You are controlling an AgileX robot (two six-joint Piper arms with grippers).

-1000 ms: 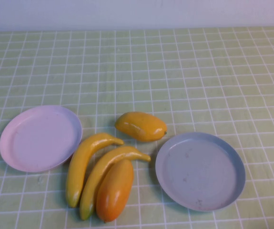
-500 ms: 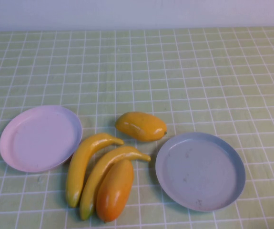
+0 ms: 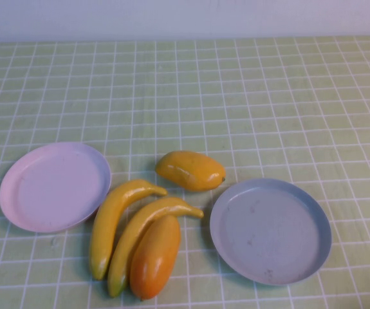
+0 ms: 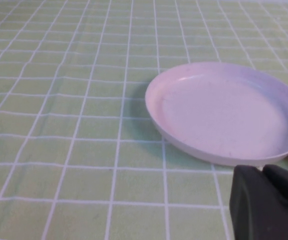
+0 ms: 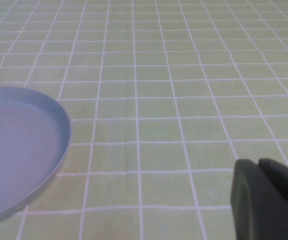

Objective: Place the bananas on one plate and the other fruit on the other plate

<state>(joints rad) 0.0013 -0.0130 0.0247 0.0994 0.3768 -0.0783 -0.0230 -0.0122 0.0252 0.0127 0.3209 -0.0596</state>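
Green checked cloth (image 3: 249,96) covers the table, and on it we find all task items laid out with nothing sorted yet. The grey-blue plate (image 3: 313,212) sits on the robot's right and the pink-lilac plate (image 3: 17,199) on its left; both are bare. Between them lie the two bananas (image 3: 112,217), side by side and touching along part of their length, with the nearer-left one close to the pink-lilac plate's rim. The deep orange mango (image 3: 154,256) lies against the second banana on its right side. The yellow-orange mango (image 3: 190,170) lies apart from the group, just beyond the banana tips and near the grey-blue plate.

Neither arm appears in the high view. In its wrist view we see the left gripper (image 4: 266,172) low over the cloth just short of the pink-lilac plate (image 4: 224,112), jaws closed together and holding nothing. The right gripper (image 5: 264,166) is likewise closed and empty, low over bare cloth with the grey-blue plate (image 5: 58,135) off to one side.

We judge the task to be at its start: no pick is under way. The next move calls for opening one gripper and bringing it over a fruit. The yellow-orange mango is the easiest first target, since it lies clear. The bananas and the deep orange mango are packed together, so we expect a grasp there to need care not to nudge neighbours.
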